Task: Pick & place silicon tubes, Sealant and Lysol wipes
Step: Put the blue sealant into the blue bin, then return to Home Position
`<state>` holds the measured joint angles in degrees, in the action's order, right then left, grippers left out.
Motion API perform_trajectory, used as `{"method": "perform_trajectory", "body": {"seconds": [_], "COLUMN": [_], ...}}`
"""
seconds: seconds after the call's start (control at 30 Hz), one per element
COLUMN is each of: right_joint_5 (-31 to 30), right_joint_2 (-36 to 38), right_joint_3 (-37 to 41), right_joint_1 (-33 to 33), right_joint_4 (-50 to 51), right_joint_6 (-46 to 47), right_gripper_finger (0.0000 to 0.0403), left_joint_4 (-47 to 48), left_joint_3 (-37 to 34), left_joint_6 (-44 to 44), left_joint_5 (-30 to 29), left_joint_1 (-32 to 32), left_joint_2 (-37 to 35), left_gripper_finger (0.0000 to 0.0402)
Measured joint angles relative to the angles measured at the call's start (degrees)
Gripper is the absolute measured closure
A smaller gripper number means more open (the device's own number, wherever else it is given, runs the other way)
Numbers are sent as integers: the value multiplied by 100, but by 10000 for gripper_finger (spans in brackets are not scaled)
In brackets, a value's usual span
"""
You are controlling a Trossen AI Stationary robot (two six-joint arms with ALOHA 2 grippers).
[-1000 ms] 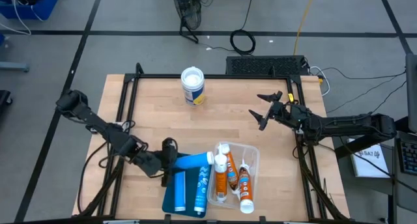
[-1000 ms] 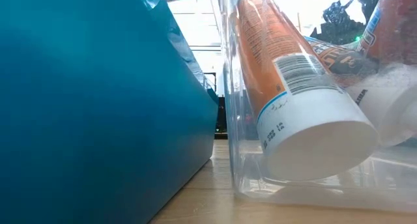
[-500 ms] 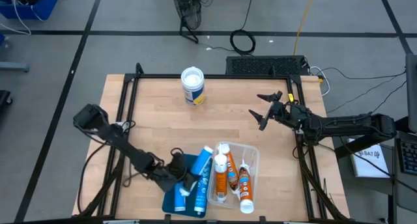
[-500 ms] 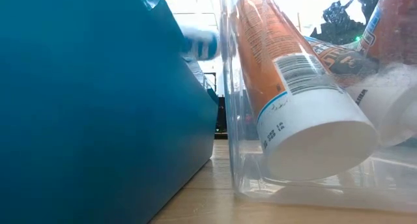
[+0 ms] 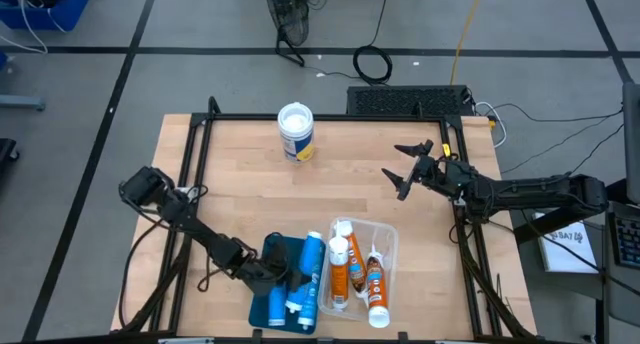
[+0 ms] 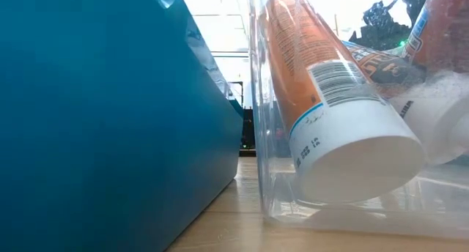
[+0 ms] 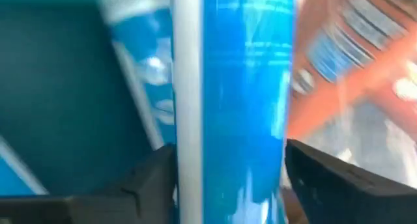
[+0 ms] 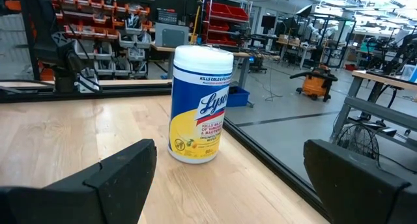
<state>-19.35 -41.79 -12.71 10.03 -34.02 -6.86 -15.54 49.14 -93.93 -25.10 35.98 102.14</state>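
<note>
My left gripper (image 5: pixel 285 276) is low over the blue bin (image 5: pixel 258 309) at the table's near edge, opening around a blue tube (image 7: pixel 234 87). Other blue tubes (image 5: pixel 278 306) lie in that bin. The clear bin (image 5: pixel 390 239) to its right holds orange-and-white tubes (image 5: pixel 353 267), which lie slanted on its floor (image 6: pixel 315 69). The Lysol wipes (image 5: pixel 296 132) canister stands upright on its base at the table's far middle. My right gripper (image 5: pixel 408 169) is open and empty at the right, facing the canister (image 8: pixel 199 107) from a distance. My left gripper is releasing the blue tube between its two fingers, one on each long side (image 7: pixel 277 142). The fingers (image 7: pixel 326 178) lie across the tube and come from above, slanting down. The tube lies along the blue bin, inside it; whether it rests on the bin floor is hidden.
The blue bin's wall (image 6: pixel 110 120) and the clear bin's wall (image 6: pixel 256 135) stand close together near the table's near edge. A black frame (image 5: pixel 190 154) runs around the wooden table top (image 5: pixel 240 184). Cables lie on the floor beyond the far edge.
My left gripper has gone toward the table's near edge and right, over the blue bin, and down into it with the blue tube. The tube has turned from lying across the bin's far end to lying along it, and its end has dropped below the bin's wall.
</note>
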Motion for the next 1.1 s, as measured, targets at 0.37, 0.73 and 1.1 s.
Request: {"method": "perform_trajectory", "body": {"seconds": [0.37,0.73,1.1], "right_joint_5": [-1,1,0], "right_joint_2": [0,-1,2], "right_joint_3": [0,0,0], "right_joint_1": [0,-1,0], "right_joint_4": [0,0,0], "right_joint_6": [0,1,-1], "right_gripper_finger": [39,39,39], "left_joint_4": [-1391,-1741,-1297], "left_joint_3": [-9,0,2], "left_joint_6": [2548,7070,10100], "left_joint_5": [370,1441,1396], "left_joint_1": [16,94,-127], "left_joint_2": [-379,-1634,-2032], "left_gripper_finger": [38,23,23]}}
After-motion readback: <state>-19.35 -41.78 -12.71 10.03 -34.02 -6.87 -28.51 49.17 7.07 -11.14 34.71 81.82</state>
